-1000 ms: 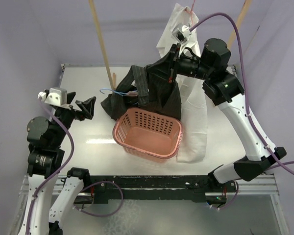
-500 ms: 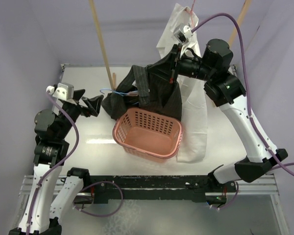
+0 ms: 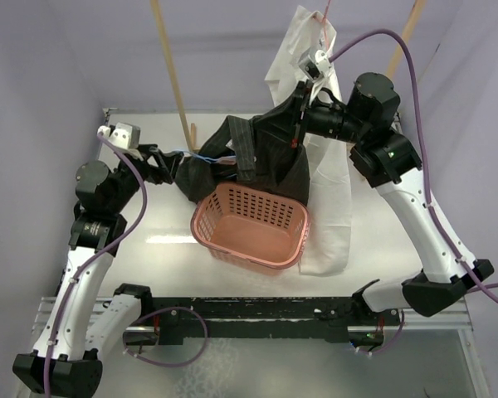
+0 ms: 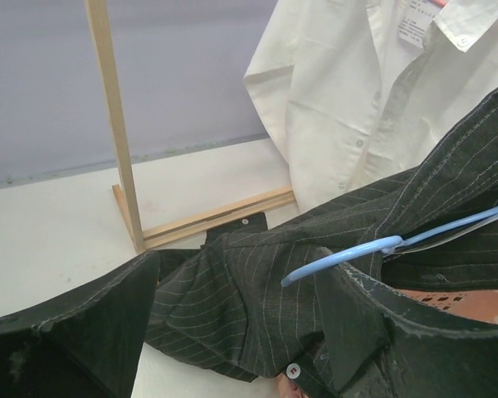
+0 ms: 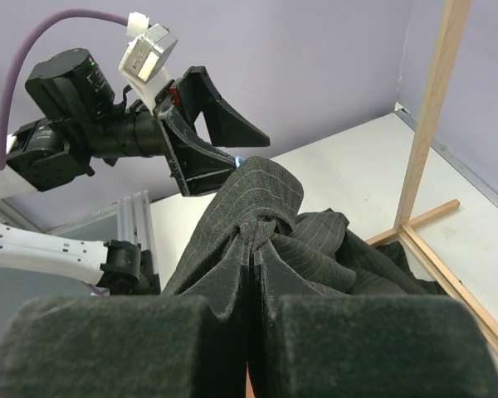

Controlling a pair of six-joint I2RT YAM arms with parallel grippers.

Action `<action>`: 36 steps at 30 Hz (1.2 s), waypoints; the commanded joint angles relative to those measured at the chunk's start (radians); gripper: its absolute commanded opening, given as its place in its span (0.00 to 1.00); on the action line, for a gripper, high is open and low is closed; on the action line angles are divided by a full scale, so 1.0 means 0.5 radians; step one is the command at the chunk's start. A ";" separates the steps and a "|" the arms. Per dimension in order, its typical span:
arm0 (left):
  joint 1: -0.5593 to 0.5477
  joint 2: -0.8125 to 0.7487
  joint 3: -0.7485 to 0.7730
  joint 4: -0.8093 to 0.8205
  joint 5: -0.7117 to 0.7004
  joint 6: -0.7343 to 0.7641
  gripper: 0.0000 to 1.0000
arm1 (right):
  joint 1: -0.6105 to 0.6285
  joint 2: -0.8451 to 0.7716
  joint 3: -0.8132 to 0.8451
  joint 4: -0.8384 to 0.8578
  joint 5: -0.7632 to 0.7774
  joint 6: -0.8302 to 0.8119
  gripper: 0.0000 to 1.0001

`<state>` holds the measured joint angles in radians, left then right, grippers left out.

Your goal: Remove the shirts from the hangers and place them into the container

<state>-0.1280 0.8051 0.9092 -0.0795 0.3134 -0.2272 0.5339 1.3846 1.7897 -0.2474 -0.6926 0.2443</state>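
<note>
Top external view: the right claw [image 3: 294, 124] pinches the black shirt [image 3: 270, 166], which hangs below it over the basket [image 3: 257, 205] rim. The left claw [image 3: 171, 167], spread, faces the blue hanger [image 4: 357, 251] just ahead. Its next move is likely to close on that wire and draw it free.

Robotics lab cell, plain lilac walls [image 3: 41, 75], white table [image 3: 149, 265], black mounting rail [image 3: 257, 308] along near edge

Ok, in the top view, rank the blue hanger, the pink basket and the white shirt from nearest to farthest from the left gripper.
From the left gripper:
1. Light blue hanger, just right of it, in the black shirt.
2. Pink basket, to the right, toward the arm bases.
3. White shirt, far right.
</note>
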 commanded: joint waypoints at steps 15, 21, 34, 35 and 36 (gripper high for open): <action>-0.029 0.083 0.266 0.502 -0.139 -0.219 0.00 | 0.004 -0.235 -0.427 0.240 0.023 0.042 0.00; -0.029 0.141 0.352 0.525 -0.017 -0.232 0.00 | 0.003 -0.272 -0.590 0.243 0.027 0.030 0.00; -0.075 0.428 1.026 0.148 0.262 -0.040 0.00 | 0.100 -0.158 -0.378 -0.351 0.355 -0.354 0.74; -0.090 0.428 1.039 0.132 0.266 -0.028 0.00 | 0.106 -0.124 -0.306 -0.407 0.375 -0.383 0.74; -0.098 0.419 1.033 0.116 0.264 -0.018 0.00 | 0.109 -0.092 -0.247 -0.462 0.389 -0.403 0.74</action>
<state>-0.1558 1.0134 1.3705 0.0139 0.3977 -0.2733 0.5724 1.3033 1.5337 -0.3794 -0.5701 0.1326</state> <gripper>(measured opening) 0.003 0.739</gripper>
